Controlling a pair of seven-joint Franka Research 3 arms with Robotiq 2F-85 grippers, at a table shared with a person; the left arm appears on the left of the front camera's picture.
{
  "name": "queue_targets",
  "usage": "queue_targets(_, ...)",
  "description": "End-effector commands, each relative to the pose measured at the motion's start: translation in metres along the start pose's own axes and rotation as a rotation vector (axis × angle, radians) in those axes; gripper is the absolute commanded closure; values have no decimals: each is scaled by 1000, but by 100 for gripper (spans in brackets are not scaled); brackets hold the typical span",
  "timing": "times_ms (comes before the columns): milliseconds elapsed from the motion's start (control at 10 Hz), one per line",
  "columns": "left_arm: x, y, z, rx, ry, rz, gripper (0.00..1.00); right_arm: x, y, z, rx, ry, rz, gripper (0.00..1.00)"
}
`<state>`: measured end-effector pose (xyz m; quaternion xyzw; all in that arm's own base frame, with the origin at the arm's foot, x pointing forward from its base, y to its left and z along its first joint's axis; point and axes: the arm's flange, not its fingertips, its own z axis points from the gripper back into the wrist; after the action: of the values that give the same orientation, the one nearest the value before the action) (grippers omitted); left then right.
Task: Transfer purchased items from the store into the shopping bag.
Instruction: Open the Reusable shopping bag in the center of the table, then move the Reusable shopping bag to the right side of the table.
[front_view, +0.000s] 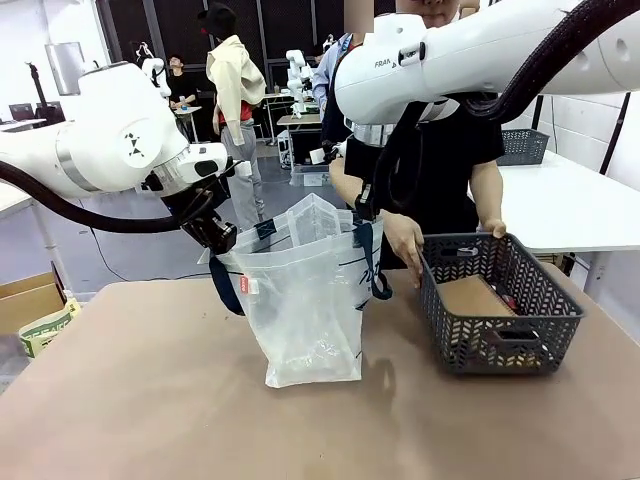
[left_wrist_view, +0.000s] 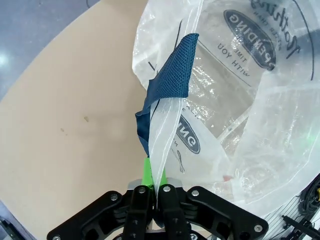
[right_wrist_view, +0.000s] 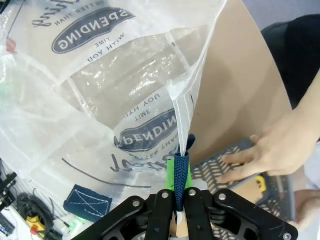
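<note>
The clear shopping bag (front_view: 305, 300) stands upright in the middle of the table, its mouth held wide between both grippers. My left gripper (front_view: 222, 240) is shut on the bag's left rim; in the left wrist view that gripper (left_wrist_view: 155, 192) pinches the clear rim and the navy strap (left_wrist_view: 172, 70). My right gripper (front_view: 362, 212) is shut on the right rim, and in the right wrist view it (right_wrist_view: 180, 192) clamps the strap end and plastic edge. To the right sits the dark grey store basket (front_view: 500, 345), with a tan-brown item (front_view: 470, 297) inside. A person's hands (front_view: 405, 245) rest on its rim.
The brown table (front_view: 150, 400) has free room in front of and left of the bag. A second grey basket (front_view: 522, 147) sits on a white table at the back right. Cardboard boxes (front_view: 30, 300) lie on the floor at the left.
</note>
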<state>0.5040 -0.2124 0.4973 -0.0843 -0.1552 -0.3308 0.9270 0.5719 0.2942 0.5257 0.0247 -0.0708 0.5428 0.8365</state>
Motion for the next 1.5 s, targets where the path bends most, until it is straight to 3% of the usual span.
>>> queue_targets(0,-2,3,-3,-43,-43,-69,100,-2,-4,-2,-4,-33,50,100)
queue_targets(500,-6,7,-6,-110,-72,-109,100,-7,-6,-3,-3,-73,96,100)
queue_targets(900,-6,12,-3,-84,-50,-23,100,-2,-9,3,-20,-34,73,100)
queue_targets(1400,-3,11,-3,-79,-57,-68,100,-2,-9,3,-20,-34,73,100)
